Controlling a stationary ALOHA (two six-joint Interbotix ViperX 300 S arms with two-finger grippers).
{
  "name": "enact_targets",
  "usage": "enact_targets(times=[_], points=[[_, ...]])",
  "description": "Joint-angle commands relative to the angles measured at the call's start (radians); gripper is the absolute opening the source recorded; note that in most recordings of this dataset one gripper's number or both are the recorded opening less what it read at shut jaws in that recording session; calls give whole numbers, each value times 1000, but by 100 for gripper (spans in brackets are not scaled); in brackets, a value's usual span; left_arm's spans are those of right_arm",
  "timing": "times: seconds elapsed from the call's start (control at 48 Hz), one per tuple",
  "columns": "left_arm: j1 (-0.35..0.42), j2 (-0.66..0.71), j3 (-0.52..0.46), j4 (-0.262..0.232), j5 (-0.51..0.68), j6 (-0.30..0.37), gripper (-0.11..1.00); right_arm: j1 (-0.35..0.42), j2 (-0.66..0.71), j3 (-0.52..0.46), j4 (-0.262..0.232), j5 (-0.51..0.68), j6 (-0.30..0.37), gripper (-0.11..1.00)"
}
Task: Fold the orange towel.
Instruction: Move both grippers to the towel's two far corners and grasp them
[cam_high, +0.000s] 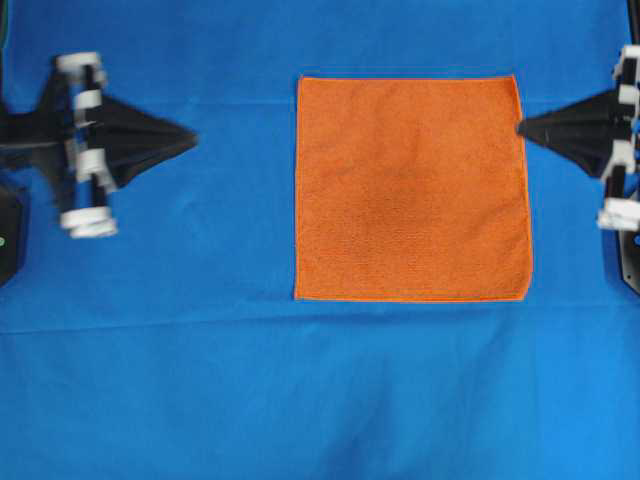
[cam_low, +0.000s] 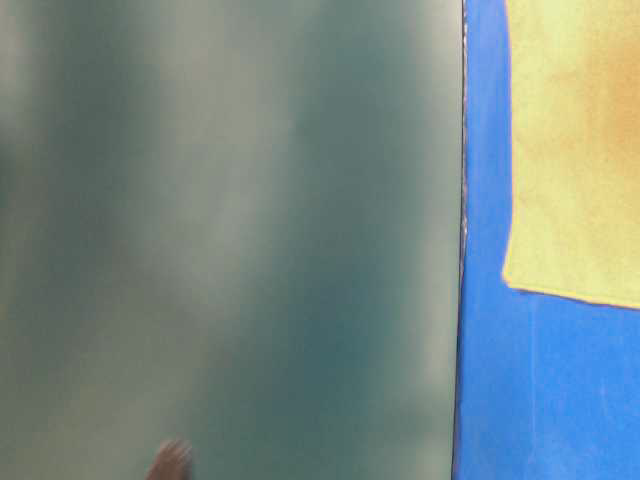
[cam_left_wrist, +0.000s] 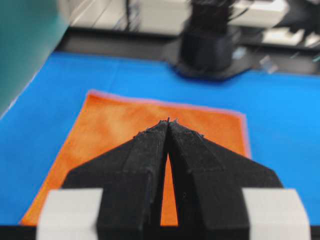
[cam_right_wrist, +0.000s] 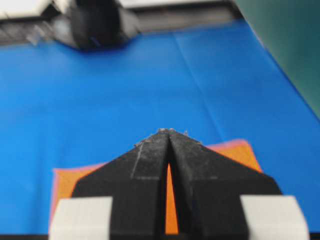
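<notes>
Left gripper (cam_high: 190, 137) is seen clenched, tips pressed together w/ nothing between them, well apart from the orange towel (cam_high: 412, 188) on its left side. It's held above the blue sheet (cam_high: 250, 380), pointing toward the towel; it's on the move.

Orange towel is laid flat and fully spread on the blue sheet, right of centre in the overhead view, edges roughly square to the sheet. No fold is seen yet, no corner lifted, so the task is judged not begun. Flat spread likely deliberate: all four corners are left reachable. A faint crease in the sheet is noted running below the towel's lower edge.

Right gripper (cam_high: 521, 127) is likewise shut tight on nothing, tip at the towel's right edge, near the upper right corner. Whether cloth is touched can't be told from overhead; in the right wrist view the tips (cam_right_wrist: 167, 131) are seen against the blue sheet, just past the middle of the towel's far edge, apparently above it. Being closest, the upper right corner is judged the likely first pinch point, but the jaws would need opening first.

Table-level view is mostly blocked by a blurred grey-green panel (cam_low: 230, 240); only a strip of sheet and towel is shown.
</notes>
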Motion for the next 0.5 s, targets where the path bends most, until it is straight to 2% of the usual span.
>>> enact_targets(times=[0.0,0.208,0.291,0.375,0.479], points=[[38,71,-61,-2,-17,-2,1,-83,15,-21,9,43,14,2],[129,285,-167,-3,-21,-3,4,-268,95,-3,11,103,57,2],[161,377,-209,-5,-26,-3,21,-339,166,11,11,101,60,2],[186,462,-256,-5,-28,-3,47,-400,245,20,11,95,60,5],[216,558,-314,-5,-26,-3,77,-460,356,26,8,55,60,33]])
